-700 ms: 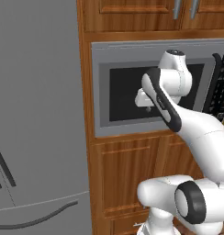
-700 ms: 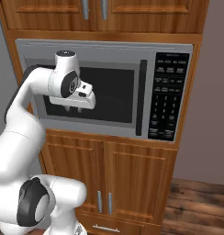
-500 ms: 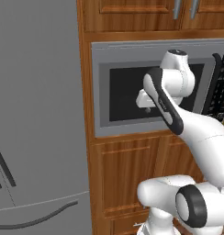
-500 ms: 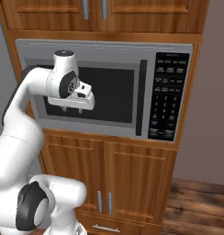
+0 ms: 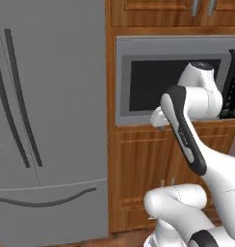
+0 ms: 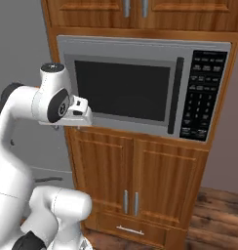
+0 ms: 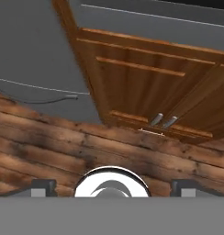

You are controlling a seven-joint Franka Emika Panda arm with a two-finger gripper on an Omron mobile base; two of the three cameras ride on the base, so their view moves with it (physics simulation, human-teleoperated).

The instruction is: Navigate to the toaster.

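White and dark-jointed, the robot's arm rises folded in front of its base, with the hand (image 6: pixel 81 108) held at chest height just short of a built-in microwave (image 6: pixel 140 93). In the hand view the two dark fingertips (image 7: pixel 42 187) sit wide apart at the bottom edge with nothing between them, so the hand is empty and spread.

Below the hand lies a brown wooden plank floor (image 7: pixel 49 142). Beyond the floor stands a tall wooden cabinet column (image 6: pixel 140 180), with paired lower doors and small metal handles (image 6: pixel 130 201), the microwave set into it at mid height, and more wooden doors above. The microwave has a dark glass door and a black keypad (image 6: pixel 201 95) on its right side. To the left of the cabinet column, a large grey refrigerator (image 5: pixel 47 120) with long curved handles fills the wall.

The toaster cannot be seen from any of the three cameras; no tabletop is in view either, so it seems to stand somewhere off to one side.

The step in hand appears to be driving the base to find it. To do that well, the arm would best stay tucked and clear of the microwave and cabinet fronts while the base turns away from this wall, moving slowly enough for the cameras to catch an orange-brown box with a grey metal top.
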